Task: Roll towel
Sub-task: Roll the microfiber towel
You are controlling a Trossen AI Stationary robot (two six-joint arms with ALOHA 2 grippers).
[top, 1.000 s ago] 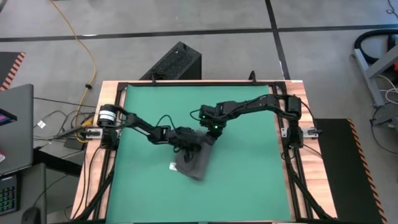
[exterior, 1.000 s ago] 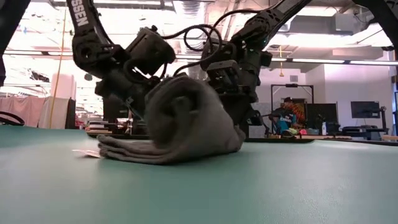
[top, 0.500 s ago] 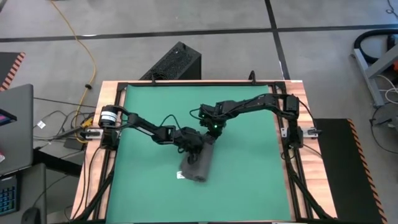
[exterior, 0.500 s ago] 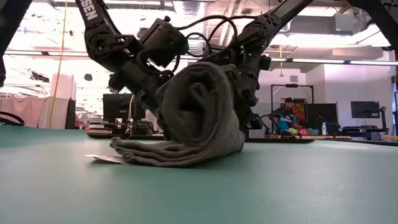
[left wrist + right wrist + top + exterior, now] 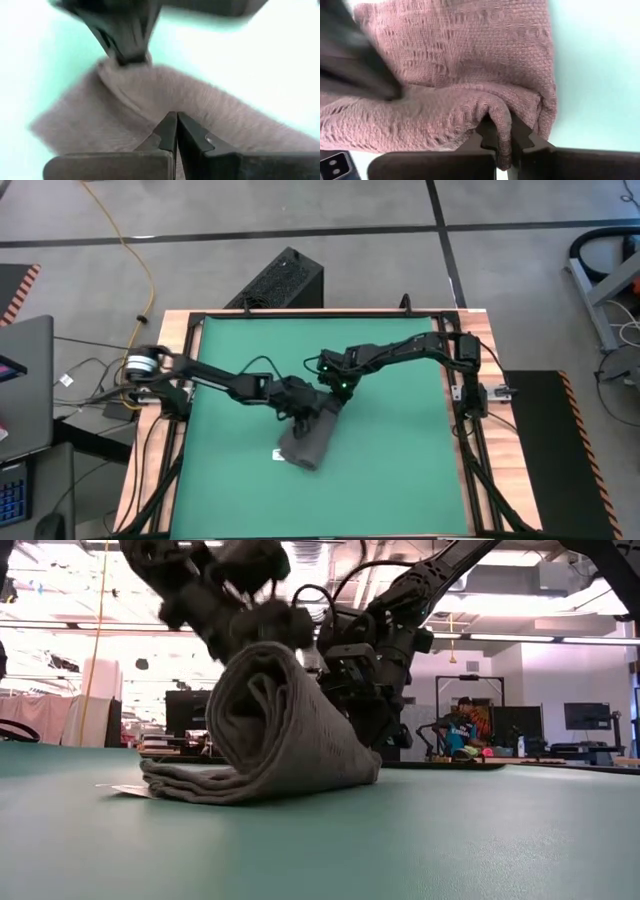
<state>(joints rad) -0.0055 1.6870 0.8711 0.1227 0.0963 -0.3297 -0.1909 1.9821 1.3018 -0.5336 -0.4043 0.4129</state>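
Nearest the camera, the towel [image 5: 265, 735] sits mid-mat, part-rolled over flat layers. Behind, left gripper [image 5: 175, 131] shows fingers closed at the roll; right gripper [image 5: 501, 134] pinches a fold. To roll tight, I'd keep both ends level, turning together.

Both arms are reached inward so that the two pincers are brought close together near the middle of the tabletop [image 5: 400, 430]. The left pincer [image 5: 300, 405] is extended from the left side with its fingers [image 5: 172, 132] pressed together. The right pincer [image 5: 335, 395] is angled in from the far right corner, and its fingers [image 5: 487, 131] are pinched on a fold of the towel [image 5: 470, 60].
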